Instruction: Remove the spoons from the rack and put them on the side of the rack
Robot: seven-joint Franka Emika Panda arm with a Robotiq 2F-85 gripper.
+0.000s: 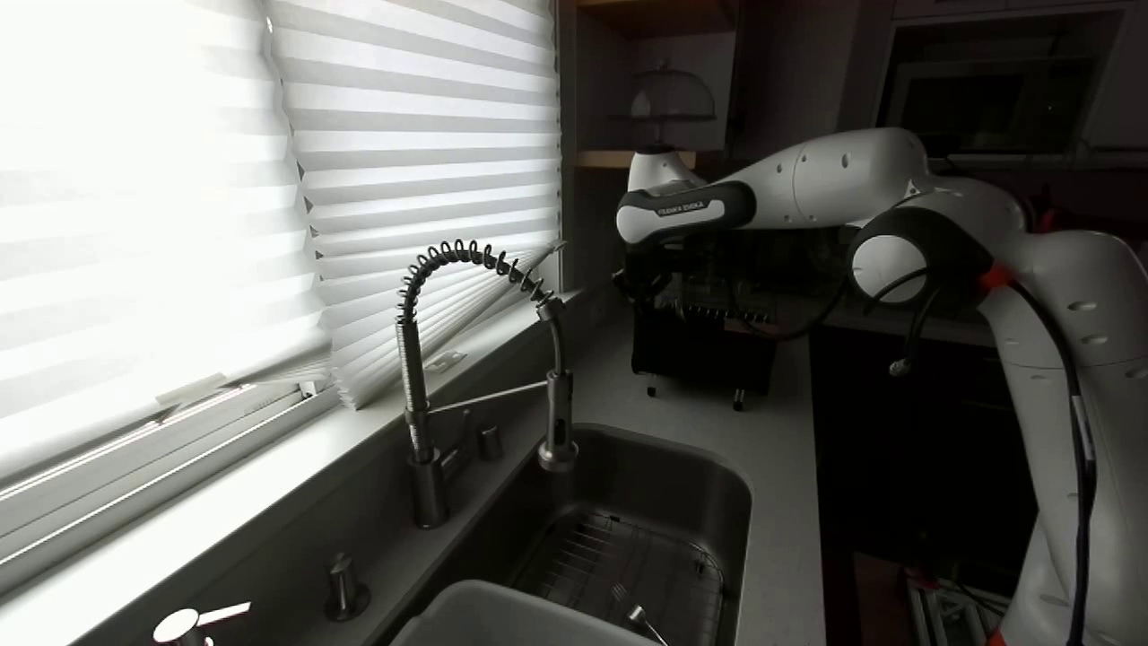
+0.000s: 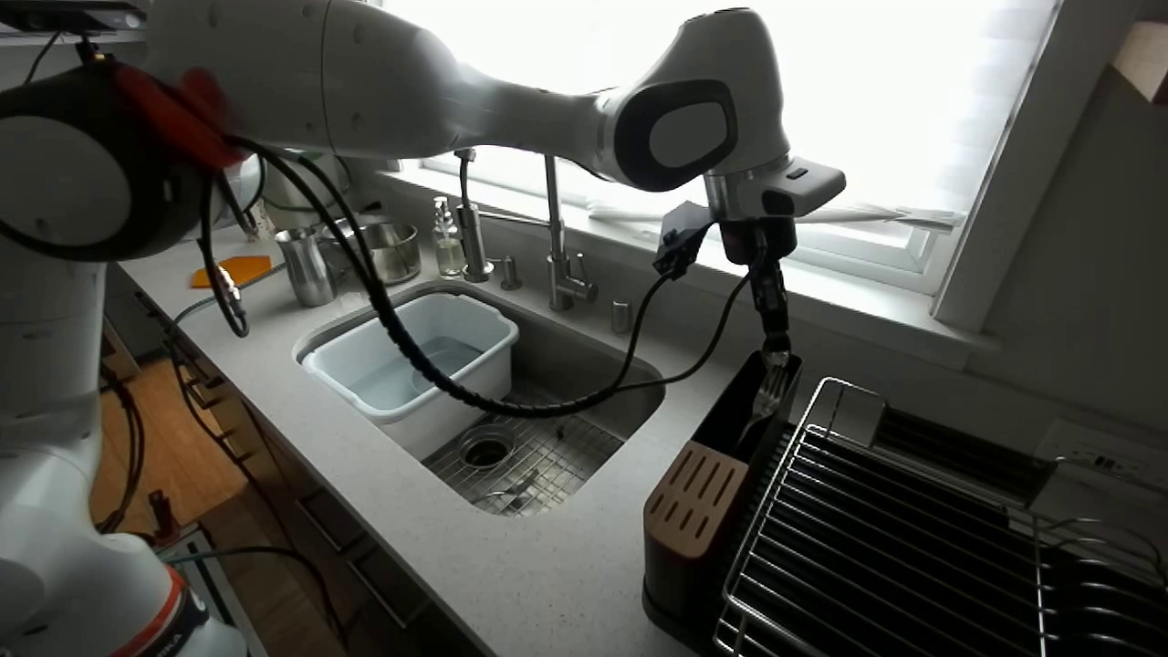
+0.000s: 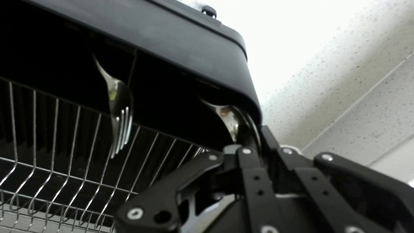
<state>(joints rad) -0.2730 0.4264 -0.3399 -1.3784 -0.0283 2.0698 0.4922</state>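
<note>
Black walls make up the rack you are working at, and a spoon stands at its rounded end, with its handle going down into the dark. Your gripper is pinched nearly together there, and a curved shiny edge runs in between its fingers, so it looks to me like you have hold of a spoon. Whether that edge is part of this spoon or of a second one, I cannot tell, because your fingers hide too much. I would say you are near the start of the job: the spoon is pinched but not yet up and out. You have yet to lift it clear, lay it down on the side of the rack, and look for more spoons in the dark part. A fork leans in the same rack, apart from your fingers, and the job does not ask for it. Pale counter runs along the rack, and I think it makes a good spot to lay spoons.
</note>
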